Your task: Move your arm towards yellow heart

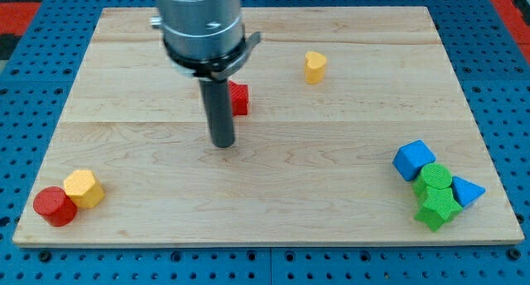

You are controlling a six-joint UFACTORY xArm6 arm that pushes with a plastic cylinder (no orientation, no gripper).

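Note:
The yellow heart [315, 67] stands near the view's top, right of centre. My tip [222, 142] rests on the board at centre left, well to the left of and below the heart. A red block [238, 99] sits just behind the rod, partly hidden by it, up and right of the tip.
A red cylinder [54, 206] and a yellow hexagon block [84, 189] touch at the bottom left. At the bottom right cluster a blue cube [414, 160], a green block [434, 181], a green star [437, 209] and a blue triangle [466, 191]. The wooden board [273, 235] lies on a blue pegboard.

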